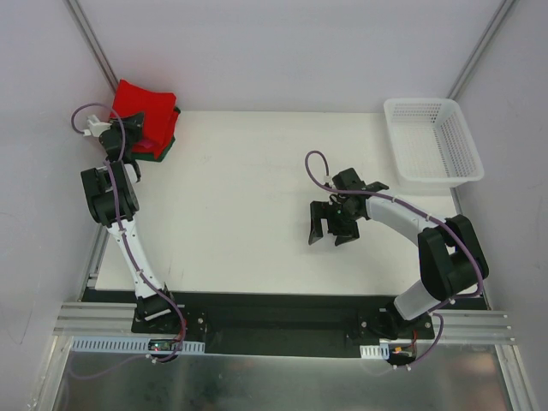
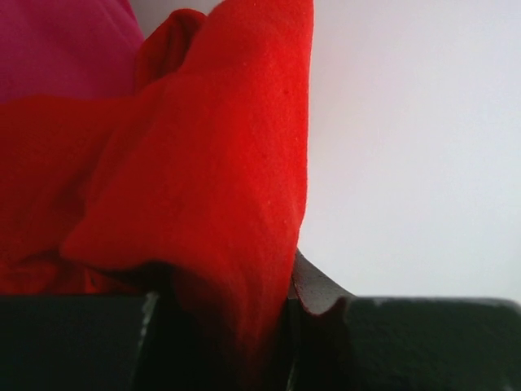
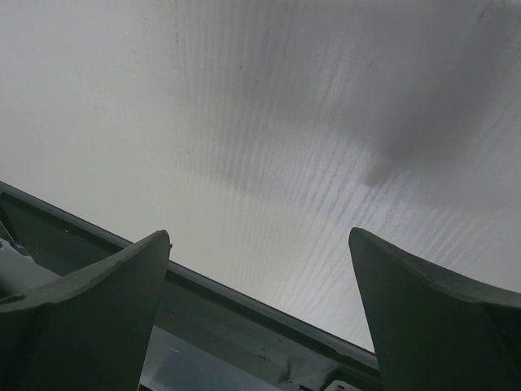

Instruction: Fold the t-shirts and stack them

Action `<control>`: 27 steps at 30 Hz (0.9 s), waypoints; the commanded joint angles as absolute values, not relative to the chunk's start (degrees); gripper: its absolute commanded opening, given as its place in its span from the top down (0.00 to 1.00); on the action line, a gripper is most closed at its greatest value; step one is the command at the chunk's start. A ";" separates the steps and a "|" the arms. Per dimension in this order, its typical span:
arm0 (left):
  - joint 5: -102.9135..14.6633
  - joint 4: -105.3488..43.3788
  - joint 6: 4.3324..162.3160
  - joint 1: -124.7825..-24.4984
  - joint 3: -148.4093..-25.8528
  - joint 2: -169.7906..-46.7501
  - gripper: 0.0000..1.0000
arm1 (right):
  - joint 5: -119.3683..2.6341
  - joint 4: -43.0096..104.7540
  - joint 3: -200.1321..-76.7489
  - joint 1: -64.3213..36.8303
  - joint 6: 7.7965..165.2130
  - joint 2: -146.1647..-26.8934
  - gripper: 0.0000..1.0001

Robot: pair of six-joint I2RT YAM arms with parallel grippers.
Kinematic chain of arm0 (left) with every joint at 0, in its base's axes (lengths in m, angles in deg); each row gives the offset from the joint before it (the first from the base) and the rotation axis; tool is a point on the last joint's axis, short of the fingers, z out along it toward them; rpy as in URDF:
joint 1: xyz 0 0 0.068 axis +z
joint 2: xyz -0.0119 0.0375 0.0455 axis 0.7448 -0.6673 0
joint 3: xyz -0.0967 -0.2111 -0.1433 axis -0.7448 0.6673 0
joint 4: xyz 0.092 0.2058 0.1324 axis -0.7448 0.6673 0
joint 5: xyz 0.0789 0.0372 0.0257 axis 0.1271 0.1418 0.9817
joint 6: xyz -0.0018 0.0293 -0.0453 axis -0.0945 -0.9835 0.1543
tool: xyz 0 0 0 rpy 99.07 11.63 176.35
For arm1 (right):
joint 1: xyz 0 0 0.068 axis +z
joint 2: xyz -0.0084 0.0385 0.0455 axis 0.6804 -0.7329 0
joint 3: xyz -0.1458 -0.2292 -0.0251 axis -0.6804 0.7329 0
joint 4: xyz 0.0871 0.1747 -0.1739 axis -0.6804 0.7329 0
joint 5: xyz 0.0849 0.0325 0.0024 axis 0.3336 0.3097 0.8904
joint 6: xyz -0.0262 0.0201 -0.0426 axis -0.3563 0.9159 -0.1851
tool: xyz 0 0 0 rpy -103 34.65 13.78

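At the far left corner of the table (image 1: pixel 248 188), my left gripper (image 1: pixel 135 130) is clamped on the bright red t-shirt (image 1: pixel 141 103). In my left wrist view a thick fold of that red cloth (image 2: pixel 212 179) runs down and disappears between my dark fingers (image 2: pixel 319 292), pinched there. The red shirt bunches up over a small pile. Under it I see a hot pink t-shirt (image 1: pixel 151 145), which also fills the upper left corner of the left wrist view (image 2: pixel 57 41). A dark green t-shirt (image 1: pixel 169 147) shows as a thin edge at the bottom of the pile.

Moving right, the middle of the white table is bare. My right gripper (image 1: pixel 332 229) hangs over it, right of centre, well apart from the shirts. Its two fingers (image 3: pixel 98 318) are spread wide with nothing between them but the tabletop.

At the far right corner sits a white lattice basket (image 1: pixel 432 141).
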State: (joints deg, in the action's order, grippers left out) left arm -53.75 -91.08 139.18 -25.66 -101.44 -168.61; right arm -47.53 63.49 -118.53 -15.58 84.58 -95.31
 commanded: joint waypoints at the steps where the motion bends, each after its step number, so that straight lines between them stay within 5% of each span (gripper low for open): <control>1: -51.86 -97.61 142.14 -25.90 -100.66 -167.87 0.88 | -46.85 63.59 -120.02 -15.89 84.61 -94.39 0.04; 3: -51.60 -97.26 142.15 -25.90 -100.39 -167.69 0.66 | -46.76 63.59 -119.94 -15.89 84.61 -94.22 0.04; 8: -50.90 -95.42 140.66 -25.91 -98.38 -164.80 0.42 | -46.32 63.24 -119.67 -15.80 84.70 -93.78 0.04; 14: -50.02 -91.47 137.84 -25.99 -95.57 -159.79 0.02 | -45.62 61.92 -118.97 -15.89 85.49 -92.29 0.04; 27: -48.08 -89.52 136.16 -25.73 -84.49 -147.57 0.01 | -45.27 60.86 -114.93 -15.80 85.93 -85.18 0.04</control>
State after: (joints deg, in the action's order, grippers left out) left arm -49.38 -86.77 136.32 -25.66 -88.08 -152.19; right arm -46.13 61.37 -116.02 -15.63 85.47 -89.46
